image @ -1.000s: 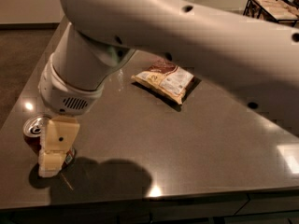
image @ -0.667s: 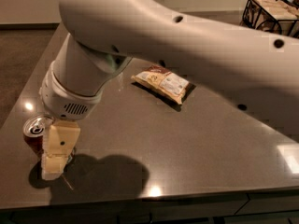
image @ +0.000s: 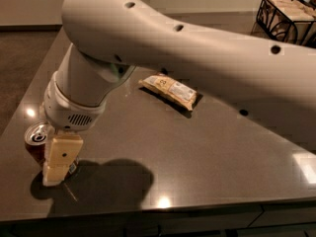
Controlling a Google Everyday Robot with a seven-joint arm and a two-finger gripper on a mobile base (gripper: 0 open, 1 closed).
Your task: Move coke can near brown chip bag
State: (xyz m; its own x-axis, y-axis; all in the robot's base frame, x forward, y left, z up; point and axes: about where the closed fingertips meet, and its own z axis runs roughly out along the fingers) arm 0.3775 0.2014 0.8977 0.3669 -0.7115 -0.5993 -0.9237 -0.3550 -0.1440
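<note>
The coke can (image: 35, 138), red with a silver top and pull tab, stands upright near the front left corner of the dark table (image: 207, 162). My gripper (image: 55, 164) is down at the can's right side, touching or almost touching it, and covers part of the can. The brown chip bag (image: 170, 90), brown and cream-yellow with a white label panel, lies flat near the table's middle, well to the right of the can and further back. My large white arm crosses the upper part of the view.
A black wire basket (image: 286, 14) with light-coloured contents stands on the table at the back right. The table's front edge runs just below the can and its left edge is close beside it. Brown floor lies to the left.
The gripper has sunk slightly beside the can. The can and the chip bag have stayed where they were.
</note>
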